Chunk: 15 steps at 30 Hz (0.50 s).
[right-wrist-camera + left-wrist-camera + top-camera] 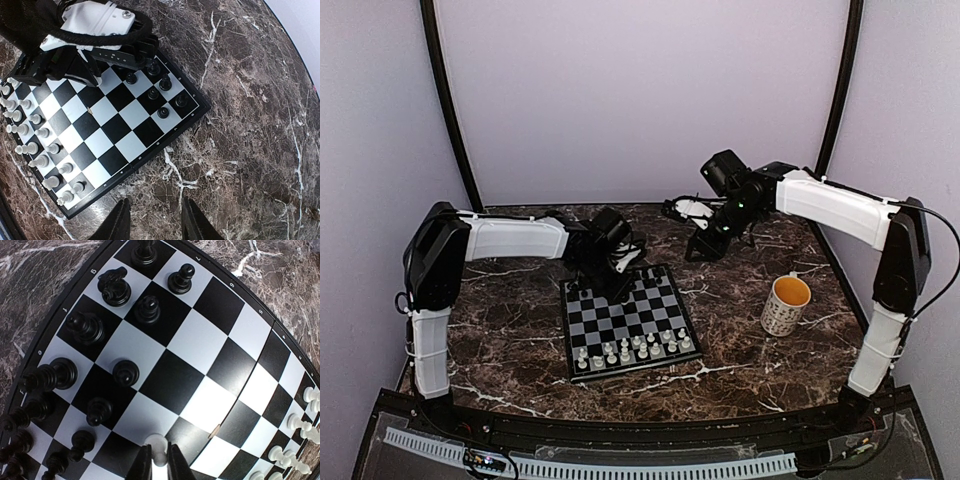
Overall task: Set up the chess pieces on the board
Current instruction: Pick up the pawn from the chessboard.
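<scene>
The board point(638, 312) lies mid-table. Two rows of white chess pieces point(630, 348) stand along its near edge. In the left wrist view, black chess pieces point(115, 287) stand on the left squares of the board point(200, 337), and white ones point(300, 427) on the right. My left gripper point(160, 465) is shut on a small white pawn point(157, 446), held low over a mid-board square. My right gripper point(152, 220) hangs open over bare marble beside the board point(107, 127), nothing between its fingers.
A white mug with a yellow inside point(786, 304) stands on the marble table point(740, 340), right of the board. The left arm point(95, 20) reaches over the board's far half. Walls close in the back and both sides.
</scene>
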Each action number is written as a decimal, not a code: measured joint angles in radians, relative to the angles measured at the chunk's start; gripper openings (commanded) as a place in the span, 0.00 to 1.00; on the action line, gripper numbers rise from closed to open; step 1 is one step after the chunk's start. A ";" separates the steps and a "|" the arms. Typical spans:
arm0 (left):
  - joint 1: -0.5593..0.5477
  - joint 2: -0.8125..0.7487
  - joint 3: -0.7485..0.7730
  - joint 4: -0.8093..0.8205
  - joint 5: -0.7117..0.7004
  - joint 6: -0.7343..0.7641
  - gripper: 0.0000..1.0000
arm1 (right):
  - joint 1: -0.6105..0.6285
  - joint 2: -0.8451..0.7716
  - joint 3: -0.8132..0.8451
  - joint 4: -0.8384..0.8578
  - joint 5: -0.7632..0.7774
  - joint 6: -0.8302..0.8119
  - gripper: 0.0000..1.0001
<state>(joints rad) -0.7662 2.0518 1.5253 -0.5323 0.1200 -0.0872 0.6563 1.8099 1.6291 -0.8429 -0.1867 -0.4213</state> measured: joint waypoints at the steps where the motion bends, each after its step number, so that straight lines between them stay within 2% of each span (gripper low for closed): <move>1: 0.000 0.000 0.000 0.000 0.000 -0.002 0.09 | 0.000 0.000 0.000 0.000 0.000 0.000 0.36; 6: 0.000 0.000 0.008 -0.003 0.000 0.000 0.02 | 0.000 0.000 0.000 0.000 0.000 0.000 0.36; 12: -0.005 -0.008 0.021 -0.038 -0.018 0.002 0.02 | 0.000 0.000 0.000 0.000 0.000 0.000 0.36; 15: -0.011 -0.072 -0.037 -0.055 -0.032 0.005 0.02 | 0.000 0.000 0.000 0.000 0.000 0.000 0.36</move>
<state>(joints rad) -0.7776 1.9793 1.4883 -0.5873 0.0879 -0.0826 0.6559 1.8099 1.6291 -0.8433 -0.1867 -0.4213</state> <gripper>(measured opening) 0.081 0.361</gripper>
